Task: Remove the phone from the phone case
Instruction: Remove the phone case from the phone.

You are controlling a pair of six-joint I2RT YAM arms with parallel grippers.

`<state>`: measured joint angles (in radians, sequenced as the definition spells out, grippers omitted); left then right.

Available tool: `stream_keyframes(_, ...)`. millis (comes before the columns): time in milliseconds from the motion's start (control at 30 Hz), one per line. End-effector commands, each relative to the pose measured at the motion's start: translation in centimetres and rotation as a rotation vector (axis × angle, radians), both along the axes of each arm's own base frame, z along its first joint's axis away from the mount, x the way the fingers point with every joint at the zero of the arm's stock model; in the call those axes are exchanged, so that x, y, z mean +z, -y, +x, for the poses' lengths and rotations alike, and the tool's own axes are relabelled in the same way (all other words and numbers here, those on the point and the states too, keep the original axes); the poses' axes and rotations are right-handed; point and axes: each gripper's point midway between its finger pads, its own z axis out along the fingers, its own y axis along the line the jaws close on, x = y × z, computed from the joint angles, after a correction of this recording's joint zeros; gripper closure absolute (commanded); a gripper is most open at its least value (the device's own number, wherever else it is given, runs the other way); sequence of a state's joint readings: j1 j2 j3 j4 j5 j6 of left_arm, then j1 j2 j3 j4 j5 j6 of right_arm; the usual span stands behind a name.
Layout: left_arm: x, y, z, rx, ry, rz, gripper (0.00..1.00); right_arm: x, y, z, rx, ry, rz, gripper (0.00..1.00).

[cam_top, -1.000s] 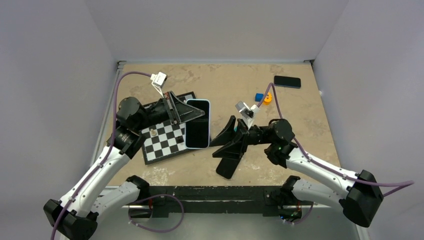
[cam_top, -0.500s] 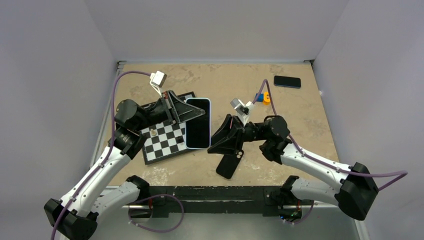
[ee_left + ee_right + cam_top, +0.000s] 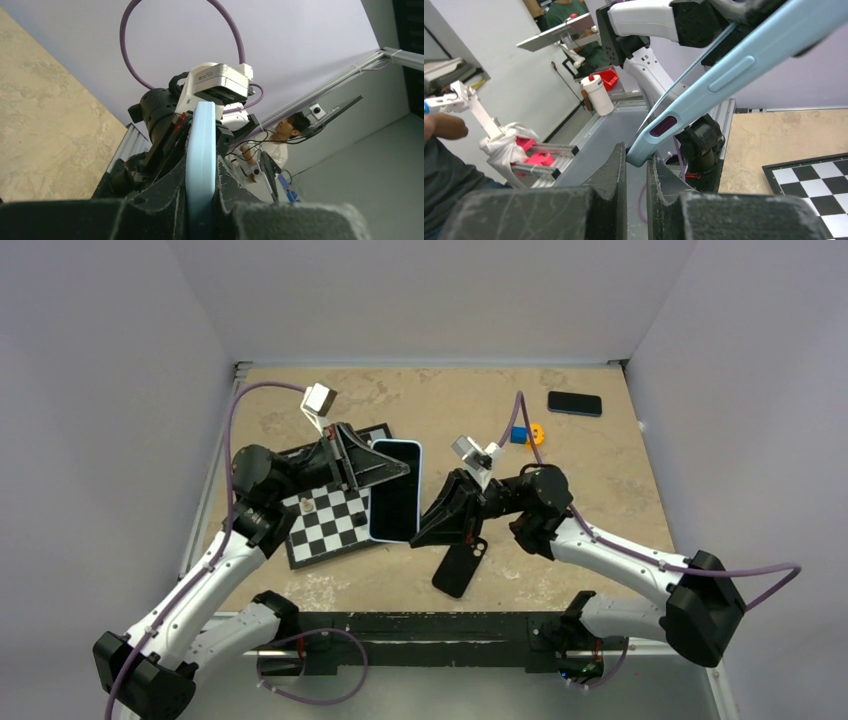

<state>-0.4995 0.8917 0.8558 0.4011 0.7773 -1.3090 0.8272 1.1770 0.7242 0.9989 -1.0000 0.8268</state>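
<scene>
- A spare phone case (image 3: 456, 570) lay nearest the arm bases, a thin black shell flat on the surface (image 3: 420, 400), with its two small camera holes at the end pointing away from the bases. Nothing was in it.
- Just beyond the case, the right hand (image 3: 636, 159) had its two fingers drawn close together, with only a narrow gap between them. The near corner of the phone (image 3: 395, 495) sat in that gap, pinched at the tips.
- The phone was still in its pale blue case, held up between the two hands. Its black screen faced upward and the case's pale blue rim showed all round. From the right wrist it looked tilted, its far end higher.
- The left hand (image 3: 201, 175) gripped the far end of the phone, its fingers closed against both flat faces with the blue edge showing between them.
- A chessboard (image 3: 325, 525) lay under the left hand, just beside the phone.
- Farther back stood a small blue block (image 3: 518, 434) beside an orange piece (image 3: 537, 434).
- A glossy black slab (image 3: 575, 402) lay near the far right corner.
</scene>
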Motion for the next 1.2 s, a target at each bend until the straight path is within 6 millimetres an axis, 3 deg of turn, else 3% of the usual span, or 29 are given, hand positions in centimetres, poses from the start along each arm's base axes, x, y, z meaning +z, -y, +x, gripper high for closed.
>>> stream_keyframes(0, 1.7, -0.2, -1.1, -0.099, -0.163, -0.127, 1.00, 2.6, 0.3, -0.5, -0.013, 0.283, 0.163, 1.00)
stream_keyframes(200, 1.0, -0.5, -1.6, -0.107, -0.231, -0.139, 1.00, 5.2, -0.8, 1.0, -0.082, 0.409, 0.206, 1.00)
stream_keyframes(367, 1.7, -0.9, -2.3, -0.106, -0.220, -0.149, 1.00, 6.8, -2.4, 3.5, -0.166, 0.392, 0.192, 1.00)
stream_keyframes(467, 1.9, -1.0, -2.3, -0.105, -0.215, -0.154, 1.00, 7.0, -3.3, 6.3, -0.297, 0.330, 0.145, 1.00)
stream_keyframes(533, 2.2, -1.0, -2.5, -0.110, -0.202, -0.172, 1.00, 6.4, -3.5, 9.5, -0.473, 0.254, 0.069, 1.00)
stream_keyframes(600, 2.4, -1.1, -2.3, -0.105, -0.195, -0.189, 1.00, 4.1, -2.9, 13.3, -0.754, 0.202, -0.072, 1.00)
stream_keyframes(700, 2.7, -1.1, -1.6, -0.072, -0.165, -0.206, 1.00, 0.8, -0.7, 15.2, -0.930, 0.121, -0.196, 1.00)
stream_keyframes(767, 2.6, -1.1, -0.8, -0.019, -0.133, -0.207, 1.00, -1.5, -0.1, 14.9, -0.931, 0.078, -0.298, 0.96)
stream_keyframes(867, 1.9, -1.1, 0.7, 0.075, -0.088, -0.182, 1.00, -2.9, 0.7, 12.3, -0.841, -0.016, -0.365, 0.68)
stream_keyframes(967, 0.9, -1.2, 2.4, 0.172, -0.053, -0.151, 1.00, -1.9, 1.0, 7.8, -0.660, -0.160, -0.307, 0.50)
stream_keyframes(1167, -0.3, -1.5, 4.6, 0.296, -0.019, -0.095, 1.00, 2.0, 4.4, 2.4, -0.517, -0.340, -0.139, 0.44)
